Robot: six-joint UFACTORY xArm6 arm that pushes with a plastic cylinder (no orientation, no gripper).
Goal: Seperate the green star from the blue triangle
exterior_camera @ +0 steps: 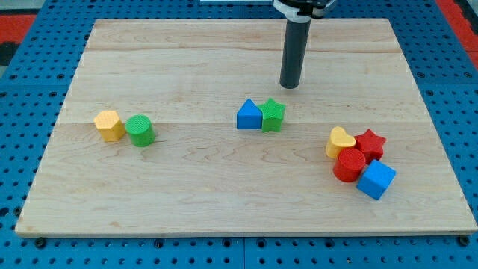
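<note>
The green star sits near the middle of the wooden board, touching the right side of the blue triangle. My tip is just above and slightly to the right of the green star, a small gap away from it, not touching either block.
A yellow hexagon and a green cylinder sit together at the view's left. At the right lies a cluster: yellow heart, red star, red cylinder, blue cube. The board ends at a blue pegboard surround.
</note>
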